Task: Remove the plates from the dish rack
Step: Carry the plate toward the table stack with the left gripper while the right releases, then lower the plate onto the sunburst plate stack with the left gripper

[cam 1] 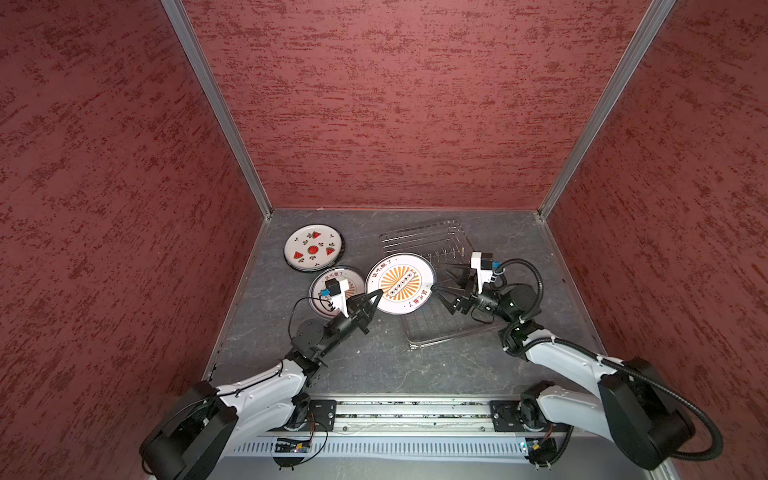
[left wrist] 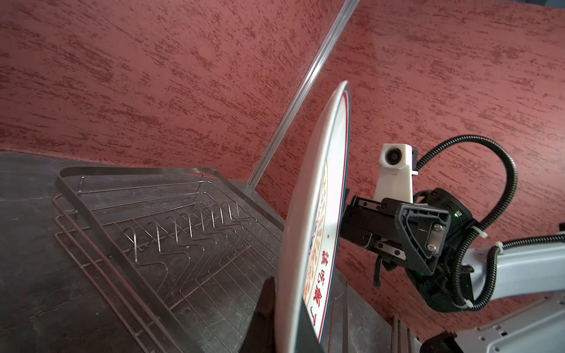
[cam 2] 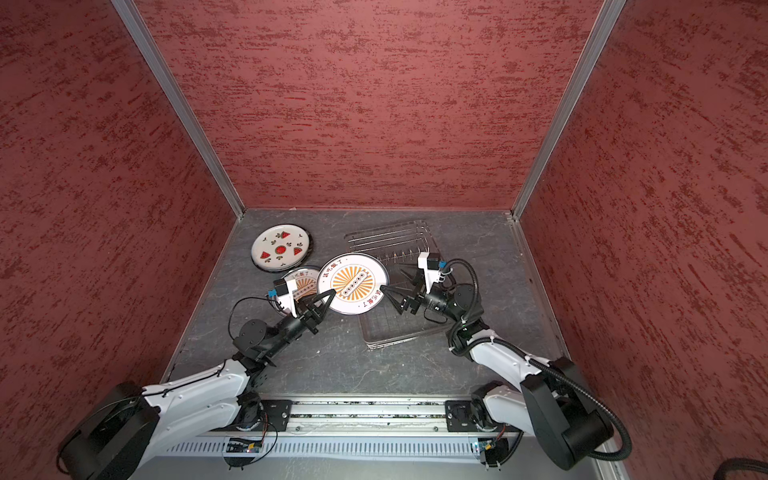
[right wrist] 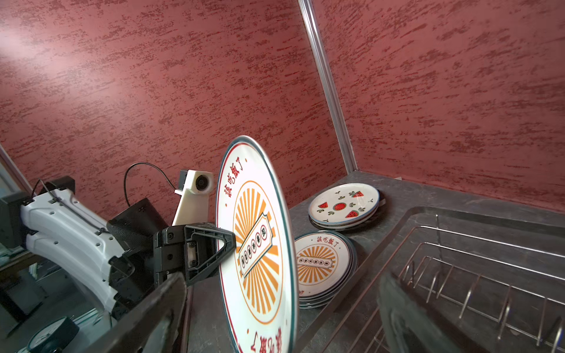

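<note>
A white plate with an orange sunburst [cam 1: 400, 282] [cam 2: 353, 284] hangs upright above the near-left edge of the silver wire dish rack [cam 1: 436, 332] [cam 2: 386, 336]. My left gripper [cam 1: 377, 294] [cam 2: 330, 294] [left wrist: 287, 321] is shut on its left rim. My right gripper [cam 1: 440, 279] [cam 2: 392, 279] [right wrist: 282, 281] stands open, one finger on each side of the plate's right rim and apart from it. In the wrist views the plate [left wrist: 308, 214] [right wrist: 253, 244] shows nearly edge-on. The rack's prongs [left wrist: 183, 232] [right wrist: 458, 259] hold nothing.
On the dark table, a stack topped by a watermelon plate [cam 1: 313, 249] [cam 2: 280, 248] [right wrist: 344, 204] lies at the back left. A stack of sunburst plates [cam 1: 320, 291] [cam 2: 300, 276] [right wrist: 321, 262] lies just under my left wrist. Red walls enclose three sides.
</note>
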Controlling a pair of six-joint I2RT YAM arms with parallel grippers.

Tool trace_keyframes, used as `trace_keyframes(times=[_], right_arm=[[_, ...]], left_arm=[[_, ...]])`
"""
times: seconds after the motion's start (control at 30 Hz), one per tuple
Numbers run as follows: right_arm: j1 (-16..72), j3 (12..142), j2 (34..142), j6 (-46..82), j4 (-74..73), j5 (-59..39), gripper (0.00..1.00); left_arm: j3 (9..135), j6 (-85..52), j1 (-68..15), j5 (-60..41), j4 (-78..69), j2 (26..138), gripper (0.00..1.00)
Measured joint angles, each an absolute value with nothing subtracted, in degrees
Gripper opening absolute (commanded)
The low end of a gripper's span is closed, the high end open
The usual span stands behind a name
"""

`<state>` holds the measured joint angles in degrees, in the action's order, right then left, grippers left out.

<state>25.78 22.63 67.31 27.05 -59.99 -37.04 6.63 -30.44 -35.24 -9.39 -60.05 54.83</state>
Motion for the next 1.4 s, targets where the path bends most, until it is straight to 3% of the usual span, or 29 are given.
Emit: trace_keyframes(times=[0.4, 0.77, 1.4], right_arm=[[25.8, 24.0, 70.0, 26.6, -59.4, -33.5, 0.99], [30.4, 33.9, 76.8, 21.7, -47.5, -31.5, 0.99], [42.0, 45.6, 87.2, 5.9, -26.5, -12.7, 0.99]], left_arm=[[5.3, -42.8, -23.7, -4.9, -48.6, 51.5, 0.0], [4.6, -56.2, -15.3, -2.2, -37.9, 48.4, 0.0], [5.5, -69.2, -11.9, 2.3, -19.8, 49.7, 0.0]])
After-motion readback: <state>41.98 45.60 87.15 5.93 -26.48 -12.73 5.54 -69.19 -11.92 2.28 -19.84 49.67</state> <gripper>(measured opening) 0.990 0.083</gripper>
